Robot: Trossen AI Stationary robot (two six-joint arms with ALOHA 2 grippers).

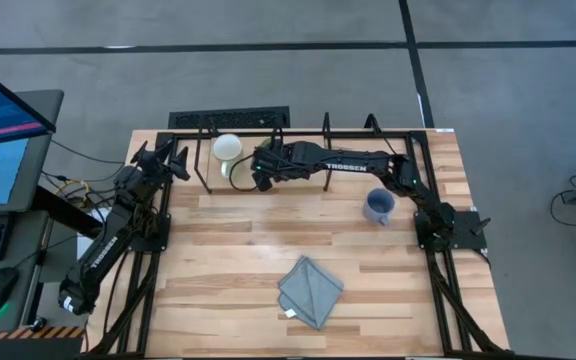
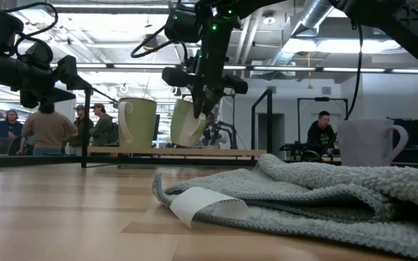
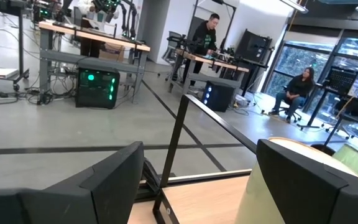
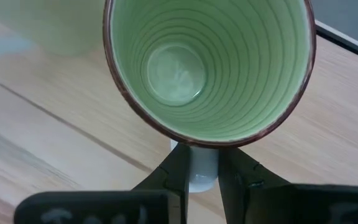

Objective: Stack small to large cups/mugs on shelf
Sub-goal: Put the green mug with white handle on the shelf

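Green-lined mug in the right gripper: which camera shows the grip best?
The right wrist view: the right gripper is shut on the green-lined mug by its handle. The low view shows it tilted beside the white mug. The high view mostly hides it under the arm. The left wrist view doesn't clearly show it.

Right arm stretched along the table's far edge toward the middle, right gripper (image 1: 258,172) pointing down, fingers (image 4: 178,171) pinched on a mug handle. Left arm parked at the left edge, left gripper (image 1: 173,160) near the far-left corner, jaws wide apart, holding nothing.
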